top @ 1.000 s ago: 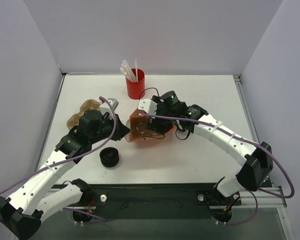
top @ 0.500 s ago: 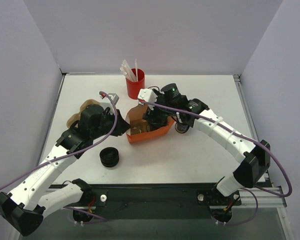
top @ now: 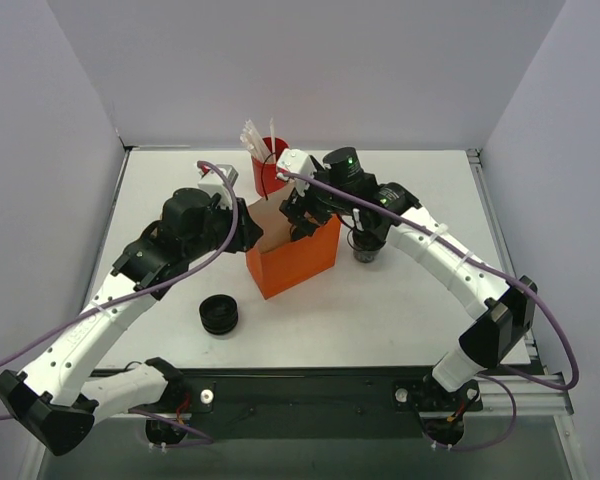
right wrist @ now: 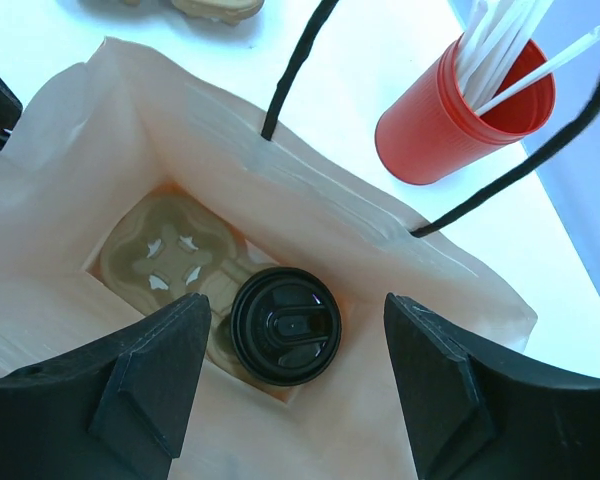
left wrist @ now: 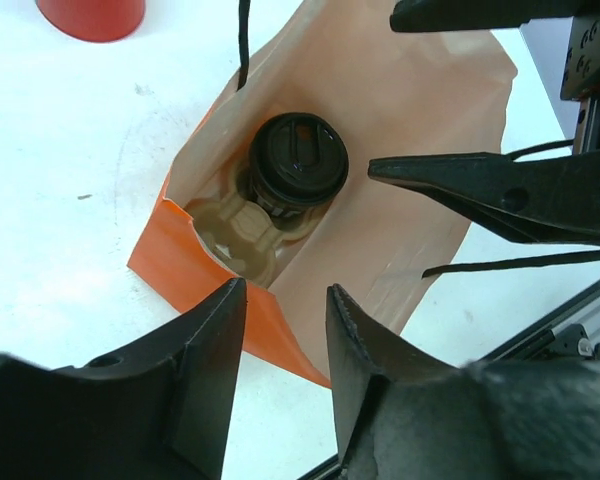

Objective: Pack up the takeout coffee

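The orange paper bag (top: 298,262) stands upright mid-table with its mouth open. Inside it, a black takeout coffee (left wrist: 298,160) (right wrist: 285,325) with a round lid sits in a tan cardboard carrier (left wrist: 230,232) (right wrist: 170,252). My left gripper (top: 248,232) (left wrist: 285,300) is open at the bag's left rim, with nothing between its fingers (left wrist: 212,365). Above the bag's mouth my right gripper (top: 305,212) (right wrist: 295,305) hovers open, its fingers (right wrist: 145,385) either side of the lidded cup and apart from it. A second black cup (top: 365,250) stands right of the bag, partly under the right arm.
A red cup of white straws (top: 270,168) (right wrist: 460,110) stands just behind the bag. A low stack of black lids (top: 220,315) lies in front of the bag to the left. Another tan carrier (right wrist: 215,6) lies on the table left of the bag.
The bag has been tipped from leaning toward the front to standing upright. My left gripper was shut on the bag's edge and has opened and let go. The right gripper rose with the bag's mouth.
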`<action>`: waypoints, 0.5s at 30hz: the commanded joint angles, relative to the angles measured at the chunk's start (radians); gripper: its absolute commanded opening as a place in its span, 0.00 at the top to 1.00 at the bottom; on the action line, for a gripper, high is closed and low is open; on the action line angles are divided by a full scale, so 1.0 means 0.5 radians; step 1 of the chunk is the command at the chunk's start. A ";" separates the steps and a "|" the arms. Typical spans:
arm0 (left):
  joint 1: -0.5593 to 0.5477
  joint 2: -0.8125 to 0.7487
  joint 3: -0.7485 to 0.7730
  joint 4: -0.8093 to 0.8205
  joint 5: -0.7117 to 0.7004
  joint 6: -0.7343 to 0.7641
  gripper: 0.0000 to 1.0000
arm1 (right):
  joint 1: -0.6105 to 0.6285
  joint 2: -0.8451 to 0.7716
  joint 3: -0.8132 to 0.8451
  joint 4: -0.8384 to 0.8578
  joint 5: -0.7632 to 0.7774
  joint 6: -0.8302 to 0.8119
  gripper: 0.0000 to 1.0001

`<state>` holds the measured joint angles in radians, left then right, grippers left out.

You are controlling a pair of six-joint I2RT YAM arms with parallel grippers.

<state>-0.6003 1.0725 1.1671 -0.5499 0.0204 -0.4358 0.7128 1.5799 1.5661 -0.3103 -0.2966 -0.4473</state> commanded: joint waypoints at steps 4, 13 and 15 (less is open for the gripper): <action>0.019 -0.019 0.212 -0.063 -0.228 0.089 0.44 | -0.030 0.016 0.202 0.038 0.047 0.210 0.29; 0.025 -0.126 0.258 0.035 -0.311 0.200 0.32 | -0.063 -0.058 0.254 0.127 0.031 0.471 0.29; 0.032 -0.129 0.319 0.063 -0.442 0.224 0.31 | -0.063 -0.067 0.307 0.127 0.114 0.584 0.29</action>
<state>-0.5934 1.0439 1.2411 -0.5800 -0.1047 -0.3702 0.6868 1.5913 1.6577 -0.2958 -0.2787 -0.2684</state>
